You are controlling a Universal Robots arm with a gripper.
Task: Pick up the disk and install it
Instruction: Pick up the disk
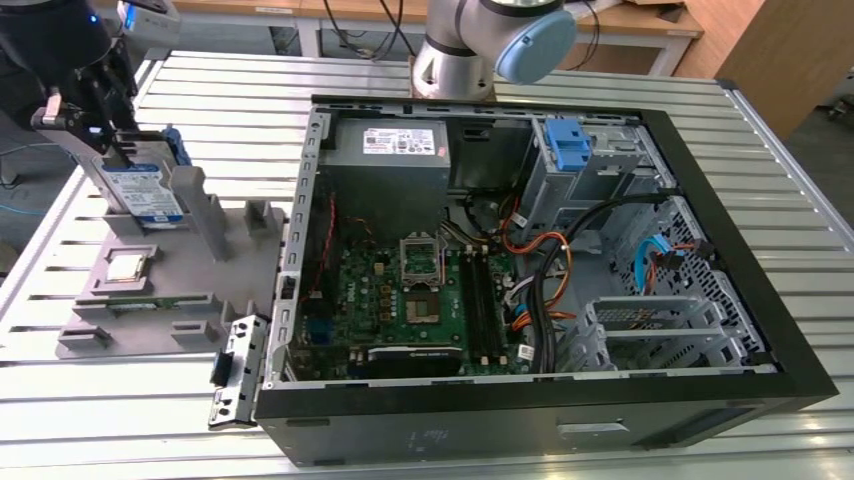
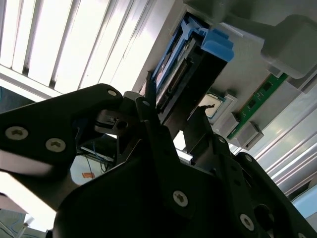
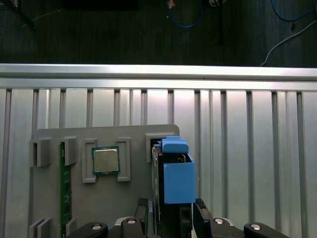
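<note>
**Disk upright in fixture, hand at its top edge**

You've got the disk standing on edge in a slot of the grey fixture. The fixture sits on the slatted worktop, at the exterior view's left of the open case and close beside it. The disk is not installed.

The hand hangs right over the disk's top. In both wrist views it straddles the disk. It is not yet clamped on, only around it.

Handling, as a judgement:
- Stiff metal body, dense for its size, smooth faces that may slip.
- Shock-sensitive, so avoid knocks.
- The blue carrier is plastic and likely flexes.
- Take hold across the two broad faces near the upper edge, not on the blue end tabs.

Orientation:
- Thin edge up, broad labelled face side-on, towards the exterior camera.
- The top edge runs along the slot, away from the chip lying flat beside it.
- You can't tell for sure whether the long axis is upright or level.
</note>
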